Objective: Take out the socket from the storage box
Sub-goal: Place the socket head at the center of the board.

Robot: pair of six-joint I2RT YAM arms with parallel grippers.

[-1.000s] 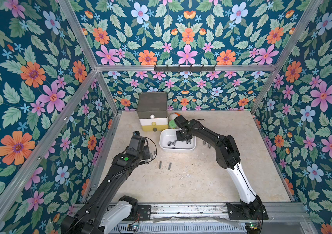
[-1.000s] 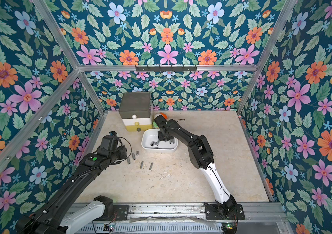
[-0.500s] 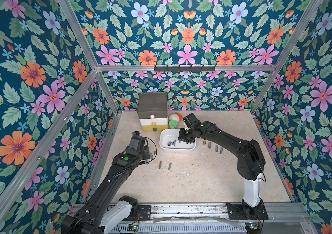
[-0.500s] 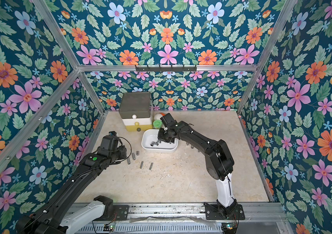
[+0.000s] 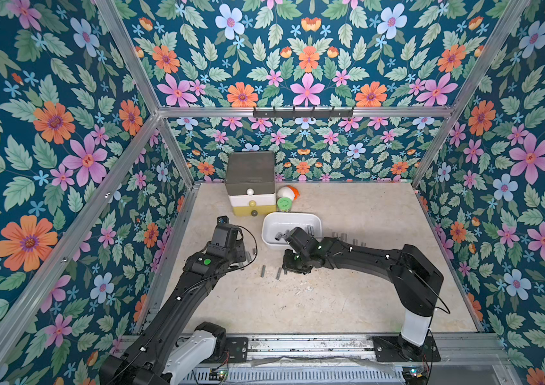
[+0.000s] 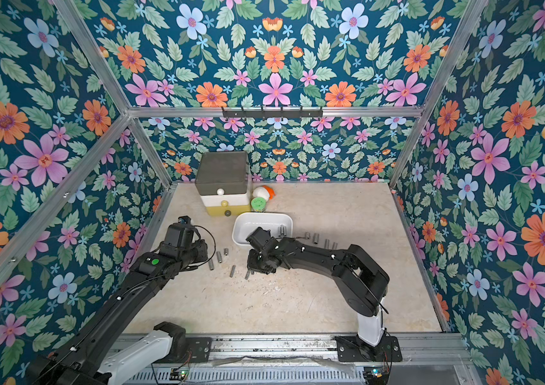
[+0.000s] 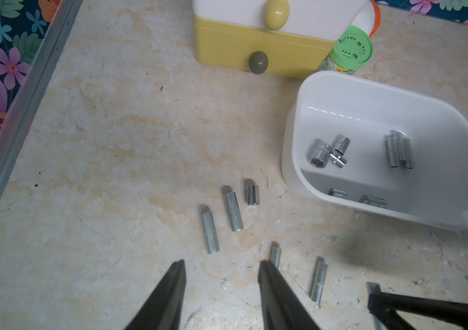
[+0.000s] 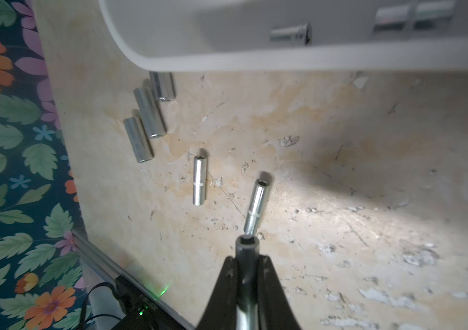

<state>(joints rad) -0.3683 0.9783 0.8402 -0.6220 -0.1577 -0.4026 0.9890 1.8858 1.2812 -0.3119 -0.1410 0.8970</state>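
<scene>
So, the right claw (image 8: pixel 246 258) is seen clenched on a socket (image 8: pixel 246 247), which is gripped lengthwise between the fingers and pointed down at the tabletop (image 8: pixel 341 171). The socket is outside the storage box (image 5: pixel 269 233), just below the box's near wall around the middle of both top views. Whether its tip is touching the tabletop can't be told. It's lined up almost end to end with a loose socket (image 8: pixel 257 204) laid flat. Four more loose sockets (image 7: pixel 234 211) are spread in a rough row further left in the top views. The left claw (image 7: pixel 221 265) is held released with nothing between its fingers, hovering at centre-left. A few other sockets (image 7: pixel 320 155) are seen lying in the box, which is parked just below the drawer tower (image 5: pixel 249 186) and a green-lidded jar (image 5: pixel 283 203).
</scene>
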